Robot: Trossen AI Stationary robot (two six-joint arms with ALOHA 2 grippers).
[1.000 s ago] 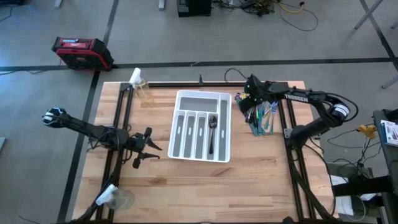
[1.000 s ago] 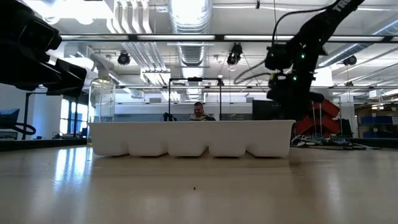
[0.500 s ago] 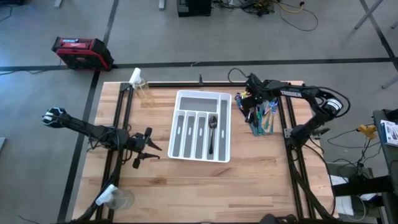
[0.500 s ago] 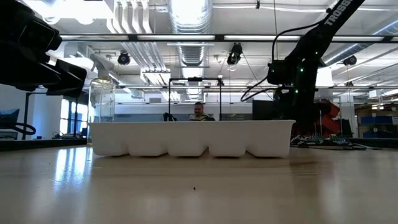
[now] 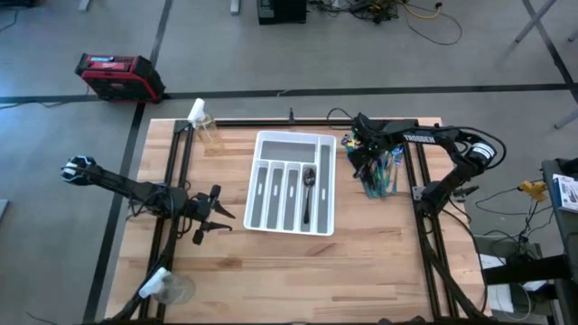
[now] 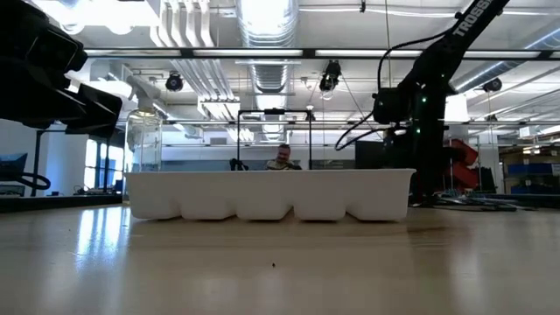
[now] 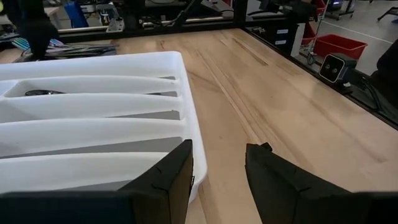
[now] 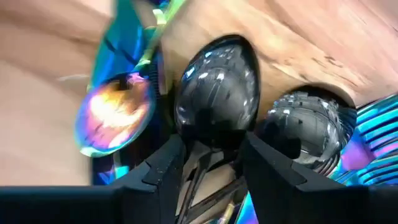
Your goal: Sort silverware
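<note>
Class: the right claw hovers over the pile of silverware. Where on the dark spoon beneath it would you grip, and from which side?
Probably at the neck, just below the bowl of the dark spoon, coming straight down from above: the right claw already straddles that narrow part, and neighbouring spoons crowd both sides of the bowl.

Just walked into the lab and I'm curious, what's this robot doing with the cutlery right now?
It is sorting silverware. The right claw is down on the pile of silverware at the table's right side, its fingers straddling a dark spoon. One spoon already lies in the white tray. The left claw waits open beside the tray, holding nothing.
</note>
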